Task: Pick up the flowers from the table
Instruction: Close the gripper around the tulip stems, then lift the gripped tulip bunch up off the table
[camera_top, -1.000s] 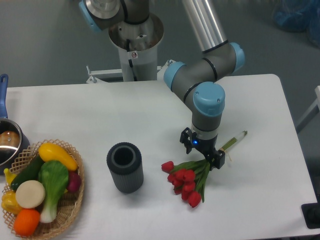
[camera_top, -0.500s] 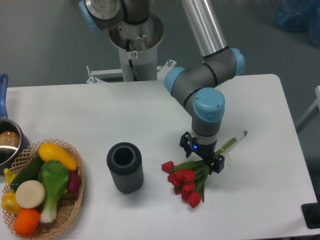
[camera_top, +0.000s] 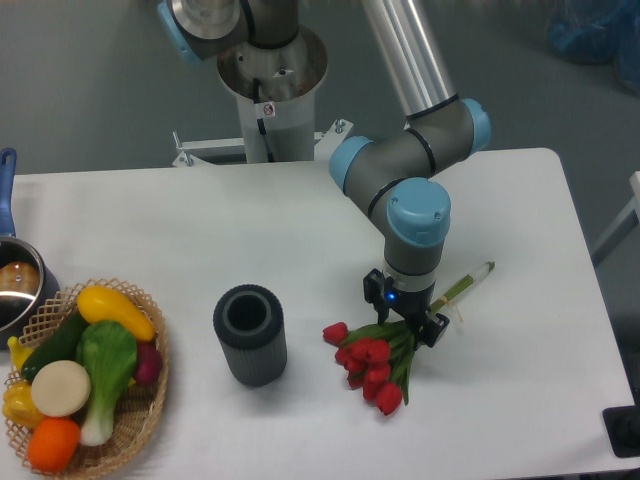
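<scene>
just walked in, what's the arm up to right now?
The UR5e arm has its gripper down over the green stems of the flowers, a bunch of red tulips lying on the white table. Whether the fingers have closed on the stems can't be told from this view, and the bunch looks to be resting on the table. To the left stand a dark cylinder, a wicker basket of toy vegetables, and a pot at the edge.
</scene>
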